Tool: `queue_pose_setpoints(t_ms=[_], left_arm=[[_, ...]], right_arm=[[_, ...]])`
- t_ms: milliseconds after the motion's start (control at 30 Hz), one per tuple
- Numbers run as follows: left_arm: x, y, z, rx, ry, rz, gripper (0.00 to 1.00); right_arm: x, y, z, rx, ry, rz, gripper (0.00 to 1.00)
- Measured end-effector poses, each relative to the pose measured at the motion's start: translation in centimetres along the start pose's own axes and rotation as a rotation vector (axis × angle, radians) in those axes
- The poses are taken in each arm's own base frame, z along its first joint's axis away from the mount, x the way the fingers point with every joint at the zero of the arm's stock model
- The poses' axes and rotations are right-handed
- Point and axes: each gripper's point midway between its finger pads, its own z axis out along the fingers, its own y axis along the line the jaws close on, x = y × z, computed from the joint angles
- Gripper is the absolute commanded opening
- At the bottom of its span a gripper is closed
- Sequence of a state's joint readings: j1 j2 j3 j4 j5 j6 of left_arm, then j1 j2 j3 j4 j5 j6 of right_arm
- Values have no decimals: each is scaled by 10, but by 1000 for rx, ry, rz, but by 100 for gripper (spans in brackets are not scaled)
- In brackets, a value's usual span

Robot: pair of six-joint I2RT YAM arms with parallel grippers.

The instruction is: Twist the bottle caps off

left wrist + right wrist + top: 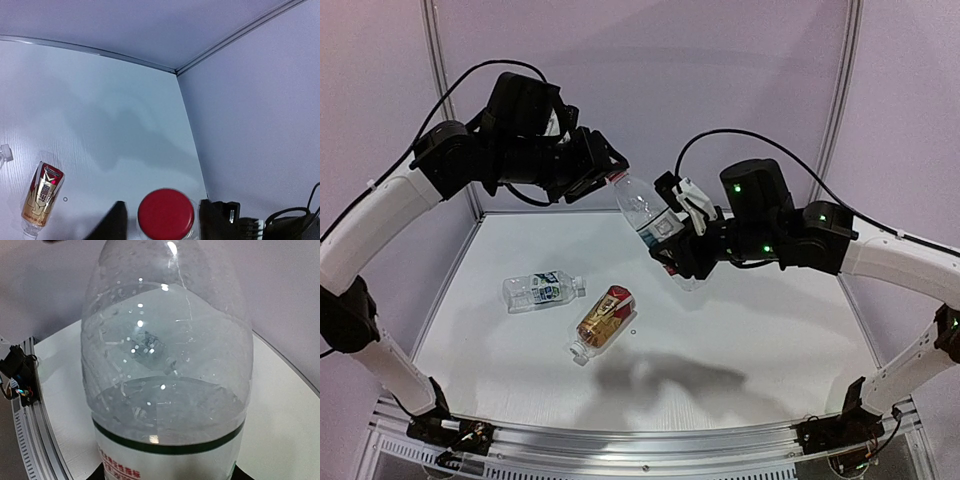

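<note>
Left hand (606, 176) is at the neck of the clear bottle (645, 212), which hangs in the air above the desk (760, 330), in the upper middle of the top view. In the left wrist view its two dark fingers (216, 220) stand on both sides of the red cap (166, 214), at the bottom edge of the frame. A thin gap shows on each side, so this hand looks a little open and not clamped on the cap.

The right hand (680, 245) is closed on the lower body of the same bottle, and its own camera sees the clear wall and the label in the middle, with the desk and the booth walls around them.

The long axis of the bottle goes from the base at the lower right up to the cap at the upper left, so the cap points straight at the left hand. The left wrist camera sees the cap as a full round disc, so I judge that the hand is lined up with this axis. The next twist needs the fingers to close squarely on the cap.

Two other bottles lie on the desk at the lower left, the green-blue one (542, 291) and the amber one (604, 318).
</note>
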State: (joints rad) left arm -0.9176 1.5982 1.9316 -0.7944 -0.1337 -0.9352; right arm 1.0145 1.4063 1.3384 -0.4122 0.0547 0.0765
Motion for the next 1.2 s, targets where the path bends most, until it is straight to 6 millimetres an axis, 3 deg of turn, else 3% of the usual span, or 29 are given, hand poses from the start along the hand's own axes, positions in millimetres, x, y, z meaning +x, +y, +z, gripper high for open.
queue_pose_setpoints(t_ms=[100, 167, 433, 600, 700, 933, 1200], left_arm=[[10, -7, -10, 31, 26, 64, 88], [11, -11, -19, 52, 23, 121, 96], [-3, -21, -98, 226, -56, 337, 93], [-8, -42, -129, 377, -92, 411, 79], [-5, -58, -128, 454, -79, 434, 77], [8, -83, -106, 557, -3, 451, 68], [17, -91, -103, 606, 33, 453, 59]], right_arm=[[-9, 5, -1, -29, -37, 18, 50], [-14, 9, -4, -52, -52, 28, 51], [-24, 46, -37, -289, -116, 102, 55], [-40, 74, -59, -472, -180, 140, 54], [-49, 85, -67, -555, -215, 149, 54], [-59, 97, -78, -648, -240, 174, 53], [-60, 102, -79, -684, -238, 180, 53]])
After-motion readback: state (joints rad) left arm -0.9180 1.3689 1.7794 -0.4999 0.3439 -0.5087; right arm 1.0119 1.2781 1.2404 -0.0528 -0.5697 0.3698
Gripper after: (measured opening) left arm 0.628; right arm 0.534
